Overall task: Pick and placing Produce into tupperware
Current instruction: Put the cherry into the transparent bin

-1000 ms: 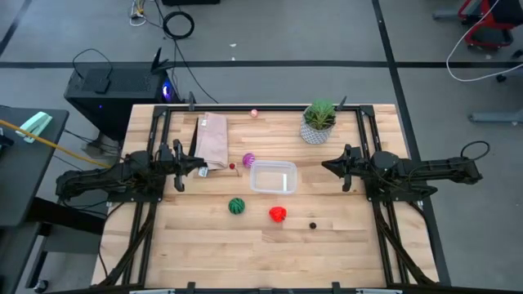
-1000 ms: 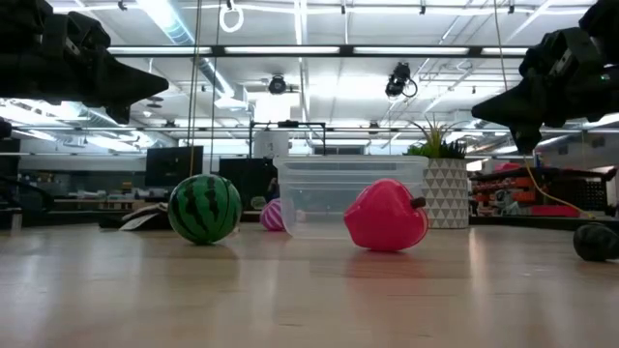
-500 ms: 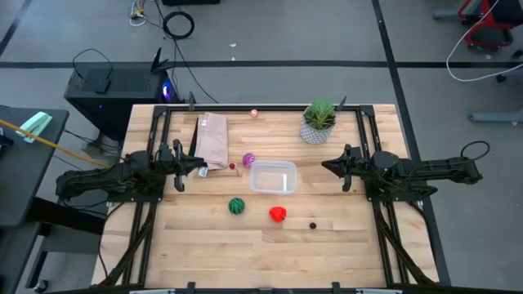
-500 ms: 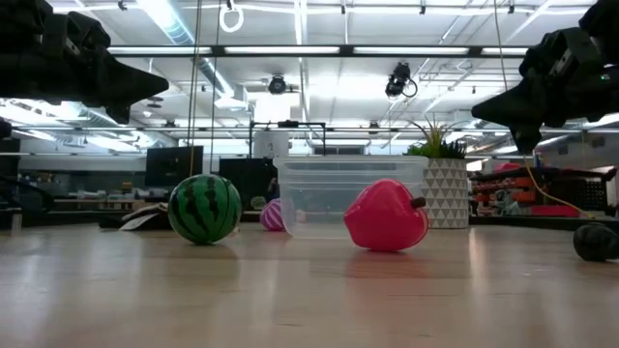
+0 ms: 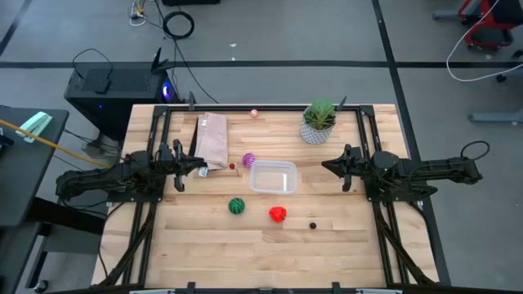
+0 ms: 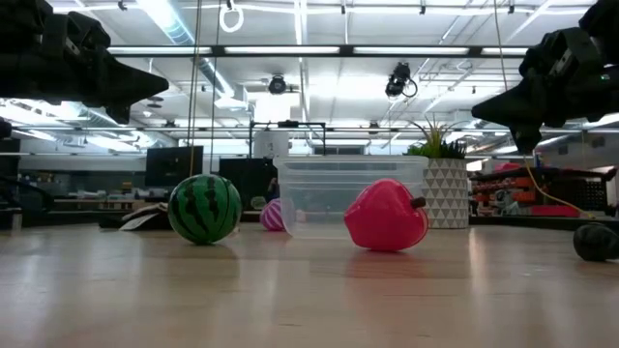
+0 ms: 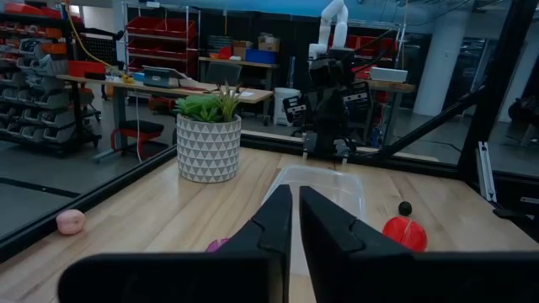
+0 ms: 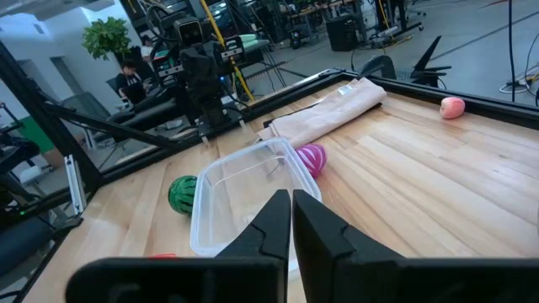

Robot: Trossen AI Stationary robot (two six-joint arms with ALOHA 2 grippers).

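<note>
Nothing has moved since the earlier frames: the left end effector (image 5: 189, 169) and right end effector (image 5: 327, 167) remain raised at either side of the tupperware (image 5: 273, 177), fingers nearly together, holding nothing. The produce lies around the tub on the worktop (image 5: 327, 245): purple-pink ball (image 5: 248, 160), green striped ball (image 5: 236, 206), red lumpy piece (image 5: 278, 214). Only the low view shows both end effectors clear of the worktop.

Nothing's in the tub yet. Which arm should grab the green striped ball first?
Left, probably. The green striped ball lies on the left side of the tub, nearer the left tool. The right tool would have to reach past the tub. Both tools are shut and hold nothing.
</note>
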